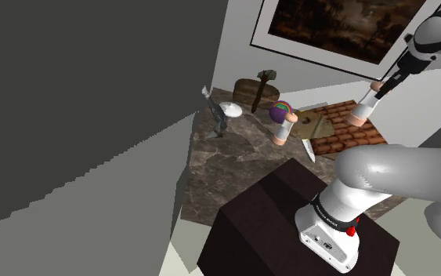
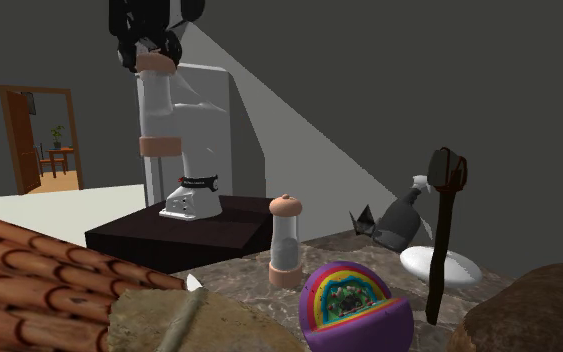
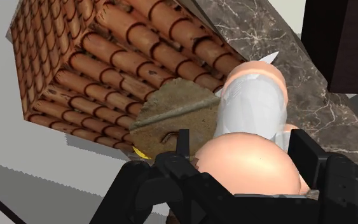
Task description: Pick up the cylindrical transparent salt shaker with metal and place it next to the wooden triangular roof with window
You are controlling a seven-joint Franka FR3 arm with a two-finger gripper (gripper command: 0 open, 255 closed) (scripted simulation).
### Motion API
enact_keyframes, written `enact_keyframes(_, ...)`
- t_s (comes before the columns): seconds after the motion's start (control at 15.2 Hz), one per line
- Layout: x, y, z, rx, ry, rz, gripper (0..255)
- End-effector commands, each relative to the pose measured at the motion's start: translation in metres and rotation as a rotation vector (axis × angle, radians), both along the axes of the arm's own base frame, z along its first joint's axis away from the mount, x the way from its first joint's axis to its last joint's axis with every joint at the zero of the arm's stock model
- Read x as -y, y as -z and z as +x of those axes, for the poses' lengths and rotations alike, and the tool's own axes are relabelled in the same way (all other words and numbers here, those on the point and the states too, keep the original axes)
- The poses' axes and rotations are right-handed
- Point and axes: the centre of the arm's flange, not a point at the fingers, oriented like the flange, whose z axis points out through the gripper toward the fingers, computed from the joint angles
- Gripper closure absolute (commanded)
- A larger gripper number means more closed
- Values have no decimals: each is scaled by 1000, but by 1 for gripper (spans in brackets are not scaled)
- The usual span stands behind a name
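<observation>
**1. Edges and clearance**
- The marble table (image 1: 226, 168) runs from the stand (image 1: 289, 227) towards the wall with the framed picture (image 1: 336, 23). A grey wall (image 1: 77, 102) closes off the shoulder view's left.
- The roof (image 3: 120, 63), tiled in red-brown, lies flat at the table's edge. In the wrist view, pale floor shows past its outer corner.
- A brown slab (image 3: 171, 121) touches the roof on the side nearer the purple ball, and a knife (image 1: 309, 149) lies just beside the slab.
- A strip of bare marble lies between the roof and the stand.
- A second shaker (image 2: 285, 240) stands upright on the table, well apart from me. A purple ball (image 2: 354, 305) with a rainbow face sits near it.
- A hammer (image 2: 444, 230) and a white plate (image 2: 441, 265) sit farther out, towards the second exterior view's right.

**2. End effector**
- My gripper (image 2: 154, 55) is clenched on the salt shaker (image 2: 159, 105).
- The black fingers (image 3: 182, 147) press the peach-coloured top cap from both sides.
- The shaker has a transparent body with a peach cap at each end. It hangs from my grip, raised off the table and touching nothing else.

**3. Position of the task item**
- In the shoulder view, the shaker hangs above the roof tiles.
- In the wrist view, its lower end lies over the slab and the marble, just beside the roof's edge.
</observation>
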Motion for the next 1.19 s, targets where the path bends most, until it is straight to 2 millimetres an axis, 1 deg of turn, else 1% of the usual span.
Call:
enact_keyframes(0.0, 15, -2, -22, -1, -1, 0, 255)
enact_keyframes(0.46, 70, -2, -96, -1, -1, 0, 255)
enact_keyframes(0.53, 75, -2, -103, -1, -1, 0, 255)
enact_keyframes(1.12, 75, 45, -103, -1, -1, 0, 255)
